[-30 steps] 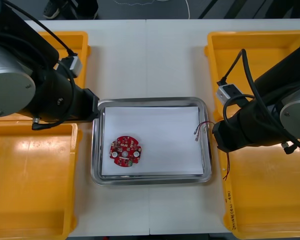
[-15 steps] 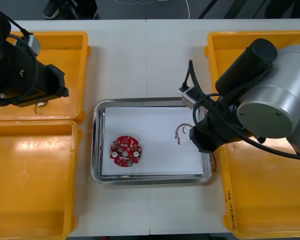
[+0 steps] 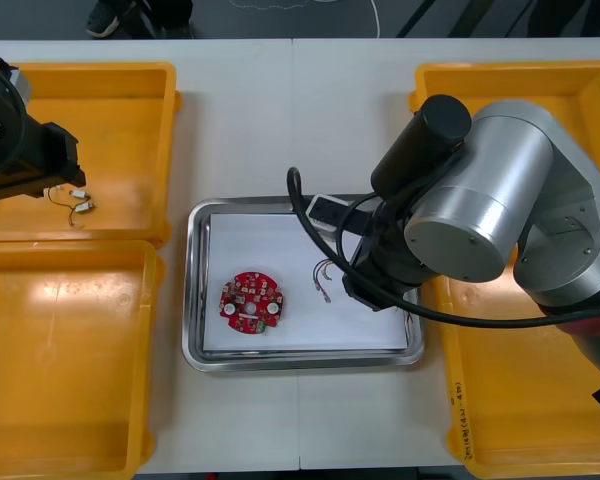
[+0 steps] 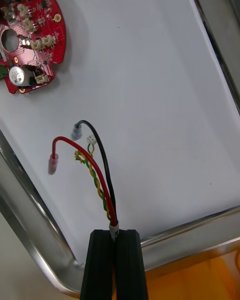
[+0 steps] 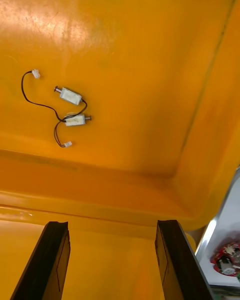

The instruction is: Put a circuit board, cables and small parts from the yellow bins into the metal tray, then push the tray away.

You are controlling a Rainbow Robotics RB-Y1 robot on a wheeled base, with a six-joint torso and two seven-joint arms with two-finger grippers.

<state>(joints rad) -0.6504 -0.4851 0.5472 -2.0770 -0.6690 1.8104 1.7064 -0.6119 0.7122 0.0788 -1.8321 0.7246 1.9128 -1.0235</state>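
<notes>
one red, yellow and black cable bundle (image 4: 98, 182) sits pinched in the right gripper (image 4: 116, 233) over the metal tray (image 3: 300, 362), beside the circuit board (image 3: 250, 302) lying in it. left of the tray, the left gripper (image 5: 112, 226) hangs wide open above small metal parts (image 5: 70, 96).

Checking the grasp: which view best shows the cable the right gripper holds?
The right wrist view: the cable rises from the right gripper, shut on it, its strands fanned over the tray. The front view catches its loose ends over the tray. The left wrist view faces a yellow bin.
</notes>
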